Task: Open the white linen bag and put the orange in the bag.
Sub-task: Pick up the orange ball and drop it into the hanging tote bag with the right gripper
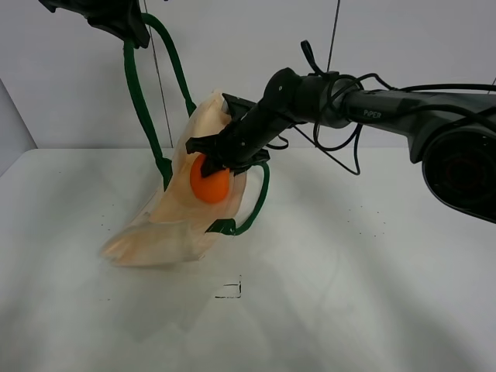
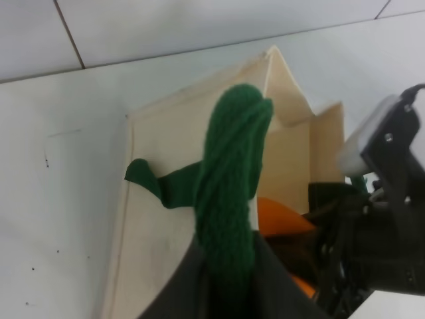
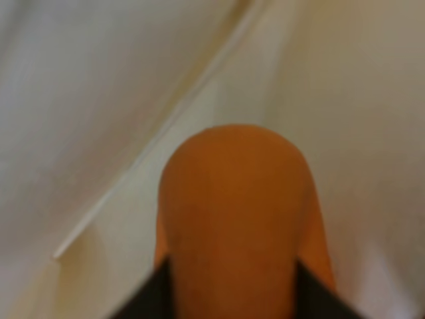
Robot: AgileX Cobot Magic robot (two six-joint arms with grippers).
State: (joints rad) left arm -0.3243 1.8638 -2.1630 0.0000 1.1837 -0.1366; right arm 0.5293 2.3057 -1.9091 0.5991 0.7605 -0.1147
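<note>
— Beginning with the high camera: finding the left fingers (image 1: 128,29) pressing together on one green handle (image 1: 147,116), holding it well above the counter (image 1: 349,294).

— And dangling the white linen bag (image 1: 167,225) beneath those fingers, slanting, with the lower end touching the counter?

— Exactly. Also seeing the right fingers (image 1: 229,155) pinching the orange (image 1: 211,186) by its top, keeping it just below them, right at the bag's open mouth.

— Noticing the second green handle (image 1: 260,198) too, looping down just beside the orange, under the right fingers.

— Moving to the left wrist camera: seeing the left fingers clamping the twisted green handle (image 2: 229,193) between them.

— Beyond them, looking into the bag (image 2: 166,139), gaping open, with a slice of orange (image 2: 282,216) showing inside the cloth and the right fingers sitting dark around it.

— Ending at the right wrist camera: seeing two dark tips gripping the orange (image 3: 232,206) between them, all rather blurred.

— And pale bag cloth (image 3: 99,100) filling everything beyond the fingers, on both sides of the fruit.
</note>
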